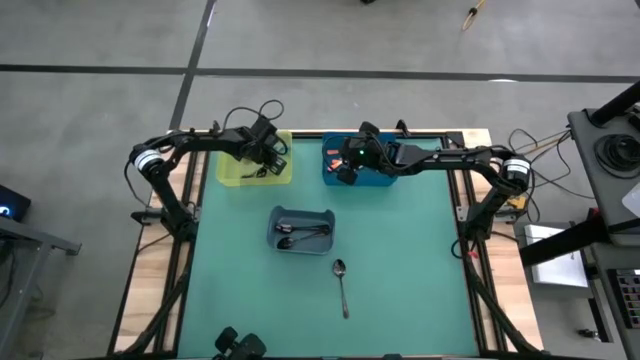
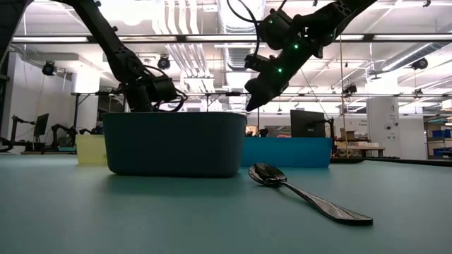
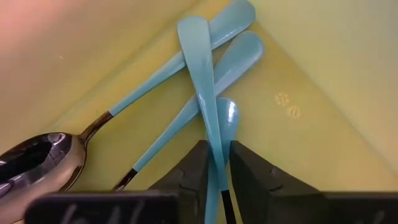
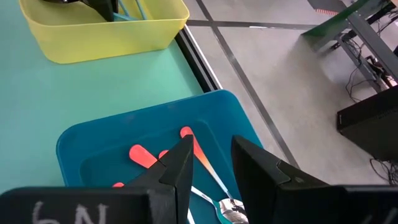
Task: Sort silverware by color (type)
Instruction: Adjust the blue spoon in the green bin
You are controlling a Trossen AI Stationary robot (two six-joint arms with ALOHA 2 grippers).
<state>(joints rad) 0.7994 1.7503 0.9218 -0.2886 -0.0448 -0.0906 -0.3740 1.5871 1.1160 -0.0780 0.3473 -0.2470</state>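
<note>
1. You can see a gray floor (image 1: 330, 40) all around the table, with dark lines crossing it.
2. The table (image 1: 400, 250) has a green top and light wooden edges.
3. Look up past the table and you see a white ceiling with big pipes (image 2: 205, 17) and long beams.
4. Small lamps (image 2: 48, 68) hang from the beams.
5. A dark screen (image 2: 305, 123) stands far back in the room.
6. A white pillar (image 2: 385, 127) stands far back on one side.
7. Shelves with blue boxes (image 2: 436, 134) sit near it.
</note>
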